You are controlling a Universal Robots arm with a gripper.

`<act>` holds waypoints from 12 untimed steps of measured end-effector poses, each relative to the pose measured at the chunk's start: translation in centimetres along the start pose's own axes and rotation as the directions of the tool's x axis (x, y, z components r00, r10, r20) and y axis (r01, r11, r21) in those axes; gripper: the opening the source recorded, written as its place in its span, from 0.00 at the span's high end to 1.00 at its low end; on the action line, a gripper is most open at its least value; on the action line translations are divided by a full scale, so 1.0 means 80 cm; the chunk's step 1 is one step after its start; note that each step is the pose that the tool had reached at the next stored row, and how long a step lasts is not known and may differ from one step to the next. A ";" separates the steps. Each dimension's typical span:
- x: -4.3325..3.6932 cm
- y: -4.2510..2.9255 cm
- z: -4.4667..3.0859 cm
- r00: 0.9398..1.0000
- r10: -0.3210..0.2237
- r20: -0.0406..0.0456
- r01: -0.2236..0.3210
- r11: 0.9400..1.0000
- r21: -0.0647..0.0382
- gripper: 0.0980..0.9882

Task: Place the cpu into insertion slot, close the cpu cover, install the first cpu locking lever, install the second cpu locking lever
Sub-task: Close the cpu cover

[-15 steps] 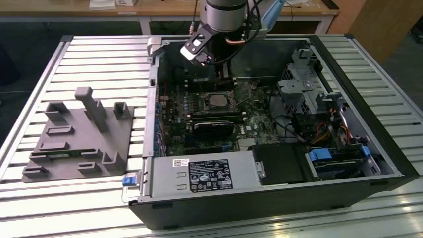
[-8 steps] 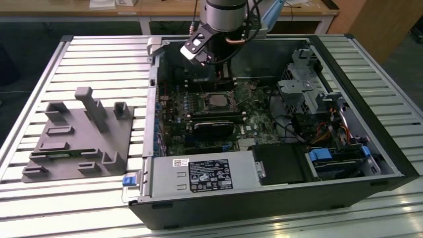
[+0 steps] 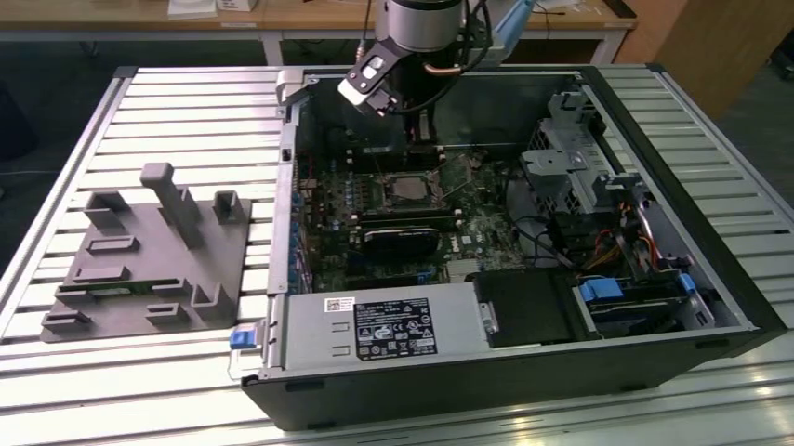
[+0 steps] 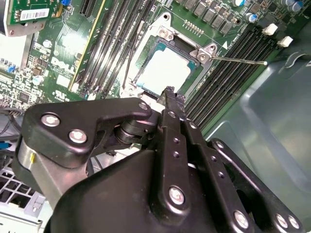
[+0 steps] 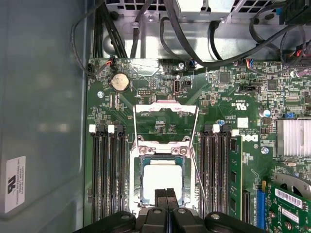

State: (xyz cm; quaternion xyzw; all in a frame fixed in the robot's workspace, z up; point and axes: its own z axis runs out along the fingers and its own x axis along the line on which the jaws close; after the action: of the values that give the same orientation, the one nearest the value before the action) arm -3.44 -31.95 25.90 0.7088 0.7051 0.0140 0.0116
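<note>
Silver-grey chip (image 5: 163, 180) sits in the socket (image 5: 137, 180); the cover (image 5: 165, 108) looks open and a lever (image 4: 238, 60) lies free. In the exterior view, the clenched, empty tool (image 3: 423, 139) hangs at the socket's twelve o'clock.

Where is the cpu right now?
In the first wrist view, the cpu lies in the insertion slot, between the two banks of memory slots, close to the gripper.
</note>
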 end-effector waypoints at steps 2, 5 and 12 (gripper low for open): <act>0.000 0.0006 -0.0001 1.000 0.000 0.000 0.000 1.000 0.000 0.99; 0.000 0.0054 -0.0001 1.000 0.000 0.000 0.000 1.000 0.000 0.99; 0.000 0.0211 0.0005 1.000 0.000 0.000 0.000 1.000 0.000 0.99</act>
State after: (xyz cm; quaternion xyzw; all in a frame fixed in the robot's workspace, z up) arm -1.75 -31.93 25.92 0.7088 0.7052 0.0140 0.0116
